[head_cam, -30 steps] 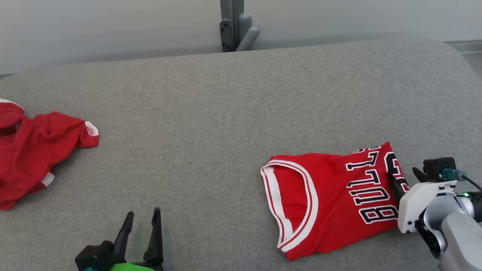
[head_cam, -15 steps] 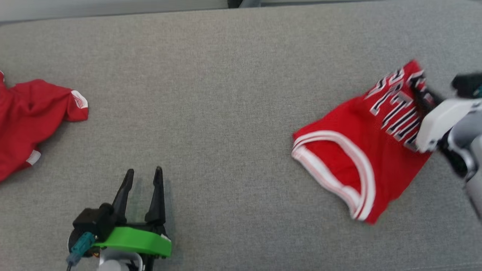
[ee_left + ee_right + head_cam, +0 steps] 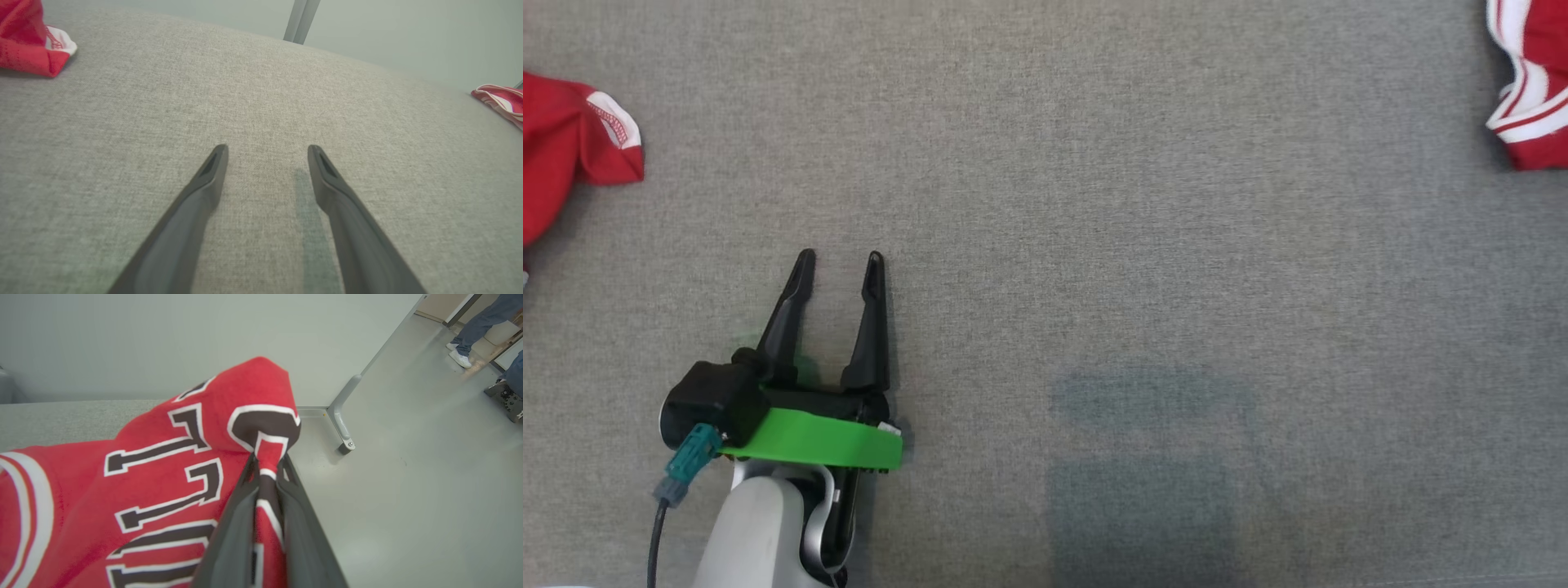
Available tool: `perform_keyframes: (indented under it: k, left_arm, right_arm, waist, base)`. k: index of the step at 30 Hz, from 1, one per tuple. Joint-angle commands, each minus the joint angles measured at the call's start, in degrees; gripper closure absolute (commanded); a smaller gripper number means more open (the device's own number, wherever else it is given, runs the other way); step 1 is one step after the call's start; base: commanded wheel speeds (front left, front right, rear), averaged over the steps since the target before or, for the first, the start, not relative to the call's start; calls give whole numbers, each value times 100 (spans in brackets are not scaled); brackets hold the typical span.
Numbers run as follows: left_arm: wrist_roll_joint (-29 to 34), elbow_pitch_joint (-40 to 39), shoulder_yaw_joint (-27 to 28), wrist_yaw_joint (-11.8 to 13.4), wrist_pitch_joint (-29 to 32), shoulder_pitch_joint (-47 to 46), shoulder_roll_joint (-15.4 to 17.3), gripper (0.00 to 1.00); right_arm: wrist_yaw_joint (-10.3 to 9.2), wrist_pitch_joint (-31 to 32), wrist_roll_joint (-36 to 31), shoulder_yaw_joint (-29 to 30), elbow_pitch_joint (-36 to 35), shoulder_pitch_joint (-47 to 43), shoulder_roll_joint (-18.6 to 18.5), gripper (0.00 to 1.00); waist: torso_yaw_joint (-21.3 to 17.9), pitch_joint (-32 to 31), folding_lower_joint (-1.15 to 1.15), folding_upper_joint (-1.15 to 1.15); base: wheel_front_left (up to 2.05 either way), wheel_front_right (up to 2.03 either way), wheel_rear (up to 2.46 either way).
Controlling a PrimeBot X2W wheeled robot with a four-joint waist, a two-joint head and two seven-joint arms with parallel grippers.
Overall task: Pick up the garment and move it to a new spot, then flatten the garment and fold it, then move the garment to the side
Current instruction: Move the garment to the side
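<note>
The red jersey (image 3: 155, 465) is at the far right of the grey bench (image 3: 1094, 204), its lettered corner clamped in the right gripper (image 3: 267, 461). It looks already folded, so I judge this the last step, with only setting it down aside left. The pinched corner seems raised near the bench's right edge, bare floor (image 3: 408, 477) beyond, though how much cloth rests on the bench I cannot tell. The left gripper (image 3: 840, 260) hovers empty, fingers apart, over the wide bare middle, well apart from a second red garment (image 3: 572, 155) at the left.
</note>
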State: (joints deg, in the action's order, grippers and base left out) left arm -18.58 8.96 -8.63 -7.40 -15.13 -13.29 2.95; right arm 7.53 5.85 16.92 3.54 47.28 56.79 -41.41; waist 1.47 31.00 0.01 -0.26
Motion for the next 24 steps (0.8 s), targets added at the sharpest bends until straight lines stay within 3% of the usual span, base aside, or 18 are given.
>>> perform_keyframes:
  k: [1,4,5,6,14,24]
  left_arm:
    - [20,-61,38,-16,0,-72,21,0]
    - [18,-96,82,-13,5,17,19,0]
    - [24,-99,101,-4,6,43,20,0]
    - [38,-102,120,-4,6,58,21,0]
    - [-4,-114,267,-3,7,190,13,0]
    - [-251,61,458,-4,1,671,6,0]
  right_arm:
    - [-9,-82,-125,131,166,123,-64,100]
    - [-8,-396,-594,384,520,311,-113,100]
    - [-8,-518,-685,473,608,368,-59,58]
    - [-8,-660,-809,557,686,410,-2,0]
    - [-8,-1352,-2056,1011,1155,579,443,0]
    - [-8,-2046,-2775,1146,676,-315,1162,0]
  waist:
    - [311,461,-1,26]
    - [361,510,-1,26]
    - [361,515,-1,26]
    - [355,517,-1,26]
    - [160,160,-1,26]
    - [-130,-1044,-1,26]
  base:
    - [0,0,0]
    - [0,0,0]
    - [0,0,0]
    - [0,0,0]
    - [0,0,0]
    - [0,0,0]
